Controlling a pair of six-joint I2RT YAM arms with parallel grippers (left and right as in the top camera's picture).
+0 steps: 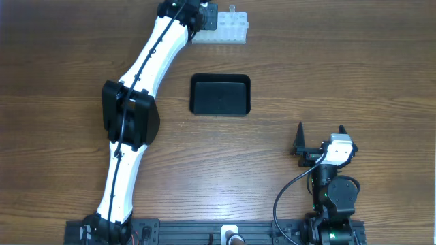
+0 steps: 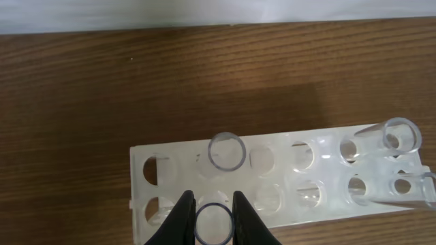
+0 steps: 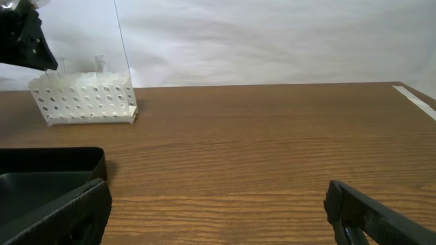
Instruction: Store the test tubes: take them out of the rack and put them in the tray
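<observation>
i've got the left gripper (image 2: 212, 204) at the white rack (image 2: 272, 170), jaws pinching a clear test tube (image 2: 213, 228) standing in one hole. right gripper (image 1: 320, 136) sits well apart, jaws spread wide. the black tray (image 1: 220, 95) lies near the rack.

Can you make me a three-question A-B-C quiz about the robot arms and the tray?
1. What colour is the tray? A black B red C yellow
2. Where is the left gripper? A over the tray B at the rack C by its base
3. How are the right gripper's jaws? A shut on a tube B shut on the tray C open
Answers: 1 A, it is plainly black. 2 B, its jaws pinch a test tube in the rack. 3 C, a wide gap shows between them.
</observation>
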